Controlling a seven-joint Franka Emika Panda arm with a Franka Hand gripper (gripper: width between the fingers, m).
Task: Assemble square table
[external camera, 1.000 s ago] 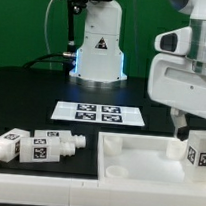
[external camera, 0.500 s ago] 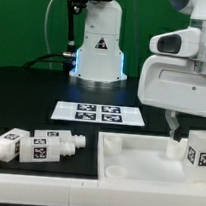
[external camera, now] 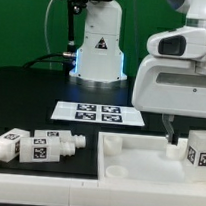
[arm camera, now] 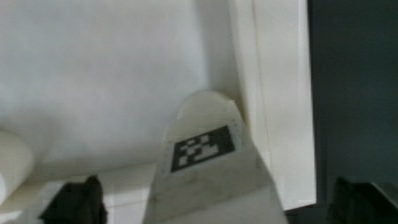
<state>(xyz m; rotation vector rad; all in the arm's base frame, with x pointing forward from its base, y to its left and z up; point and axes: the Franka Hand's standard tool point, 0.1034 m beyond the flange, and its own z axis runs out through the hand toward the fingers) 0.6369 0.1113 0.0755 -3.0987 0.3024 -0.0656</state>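
Observation:
The white square slab (external camera: 136, 166) lies at the front of the exterior view's right, raised rim up. One white leg (external camera: 200, 151) with a black-and-white tag stands on its far right part. My gripper (external camera: 170, 128) hangs just above that leg, over the slab. In the wrist view the tagged leg (arm camera: 210, 160) lies between my two dark fingertips (arm camera: 80, 200), which stand wide apart and do not touch it; the gripper (arm camera: 222, 205) is open. The slab's surface (arm camera: 107, 70) fills most of the rest of that view. Three more tagged legs (external camera: 7, 147) (external camera: 49, 147) lie loose on the black table at the left.
The marker board (external camera: 98, 114) lies flat at the table's middle back. The arm's white base (external camera: 99, 51) stands behind it. A small white stub (external camera: 177, 149) sits on the slab beside the standing leg. Black table (arm camera: 356, 80) shows past the slab's rim.
The arm and its white wrist housing have shifted a little toward the exterior view's left. The legs and the slab have not moved.

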